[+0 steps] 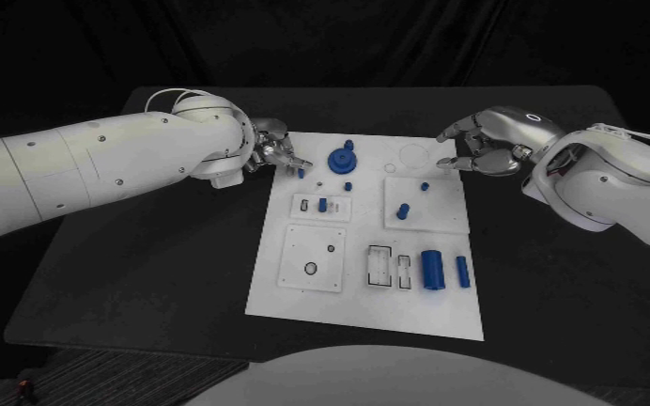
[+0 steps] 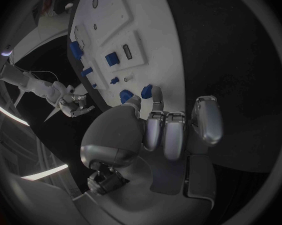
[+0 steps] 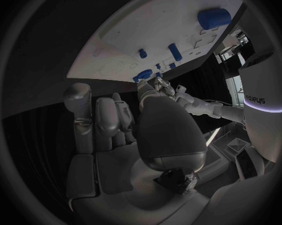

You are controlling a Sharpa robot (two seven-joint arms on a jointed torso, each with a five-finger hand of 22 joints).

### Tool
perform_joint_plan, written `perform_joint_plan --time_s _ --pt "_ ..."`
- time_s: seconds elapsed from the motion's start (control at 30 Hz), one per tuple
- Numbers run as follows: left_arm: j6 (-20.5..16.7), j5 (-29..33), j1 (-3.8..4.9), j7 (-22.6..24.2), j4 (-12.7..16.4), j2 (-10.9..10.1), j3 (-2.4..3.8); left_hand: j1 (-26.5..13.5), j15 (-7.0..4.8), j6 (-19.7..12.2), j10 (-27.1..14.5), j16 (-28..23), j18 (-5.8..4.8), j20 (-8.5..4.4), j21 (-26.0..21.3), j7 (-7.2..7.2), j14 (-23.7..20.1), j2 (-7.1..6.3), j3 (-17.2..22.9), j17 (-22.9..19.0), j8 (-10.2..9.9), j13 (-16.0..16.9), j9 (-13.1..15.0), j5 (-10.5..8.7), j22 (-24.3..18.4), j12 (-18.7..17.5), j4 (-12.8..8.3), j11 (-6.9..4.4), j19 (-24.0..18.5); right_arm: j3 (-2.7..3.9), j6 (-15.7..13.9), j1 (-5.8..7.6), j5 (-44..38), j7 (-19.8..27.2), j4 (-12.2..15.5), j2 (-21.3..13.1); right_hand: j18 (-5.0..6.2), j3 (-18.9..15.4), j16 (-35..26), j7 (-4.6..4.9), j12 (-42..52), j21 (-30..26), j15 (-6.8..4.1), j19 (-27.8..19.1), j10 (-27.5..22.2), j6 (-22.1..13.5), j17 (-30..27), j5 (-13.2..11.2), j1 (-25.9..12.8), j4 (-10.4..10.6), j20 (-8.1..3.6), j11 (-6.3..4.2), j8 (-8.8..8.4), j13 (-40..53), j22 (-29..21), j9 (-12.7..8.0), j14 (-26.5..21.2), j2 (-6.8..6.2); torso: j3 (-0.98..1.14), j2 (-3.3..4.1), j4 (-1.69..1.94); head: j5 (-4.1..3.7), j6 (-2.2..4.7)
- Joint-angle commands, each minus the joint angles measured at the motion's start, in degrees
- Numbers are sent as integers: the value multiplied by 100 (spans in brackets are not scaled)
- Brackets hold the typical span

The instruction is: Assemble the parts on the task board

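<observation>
One task board [image 1: 355,284], long axis running away from the robot; roughly eight blue parts [image 1: 432,270]. Left hand [image 1: 275,150] hovers above a small blue part [image 1: 300,171]; right hand [image 1: 482,146] released, holding nothing.

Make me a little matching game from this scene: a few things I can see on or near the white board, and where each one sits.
Things:
1. left hand
2. right hand
3. large blue cylinder
4. round blue part with a knob

Places:
A. near end of the task board, beside a smaller blue cylinder
B. at the board's far left corner
C. far end of the board, between the two hands
D. at the board's far right corner

Pairs: 1-B, 2-D, 3-A, 4-C
</observation>
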Motion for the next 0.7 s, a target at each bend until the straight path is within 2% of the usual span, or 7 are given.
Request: perform_joint_plan --time_s 0.03,0.13,0.4,0.7 --pt "44 7 -13 106 15 12 5 91 39 -29 75 -32 10 -3 -36 15 351 8 5 1047 -35 886 -6 56 509 -28 -55 39 -40 3 32 -17 -15 -27 -2 1 117 -28 -31 13 -29 -42 30 -42 -46 30 -12 28 26 -3 -7 -2 17 -14 -12 -11 -26 57 4 2 -12 11 -1" --pt "45 7 -14 111 12 19 5 123 38 -27 69 -36 10 -3 -38 15 347 13 15 1039 -45 880 -8 96 512 -34 -76 38 -39 3 37 -19 -15 -30 -5 1 117 -28 -31 13 -29 -42 30 -42 -46 30 -12 28 26 -3 -7 -2 17 -14 -12 -11 -26 57 5 1 -10 17 -1" --pt "61 7 -17 115 12 28 5 317 28 -4 67 -38 10 -10 -54 -6 345 30 94 1036 -94 880 -7 423 536 -36 -219 23 -30 3 37 -24 -15 -31 -18 9 118 -29 -33 14 -37 -48 30 -44 -51 30 -14 30 27 -4 -7 -1 17 -21 -14 -13 -27 58 6 1 1 -4 -1" --pt "71 7 -21 121 8 28 5 429 17 0 56 -43 12 -19 -69 -23 340 36 174 1027 -115 869 0 545 546 -47 -305 9 -30 3 48 -34 -15 -35 -36 20 118 -29 -33 14 -37 -48 30 -44 -51 30 -14 30 27 -4 -7 -1 17 -21 -14 -13 -27 58 2 2 4 -8 -1"
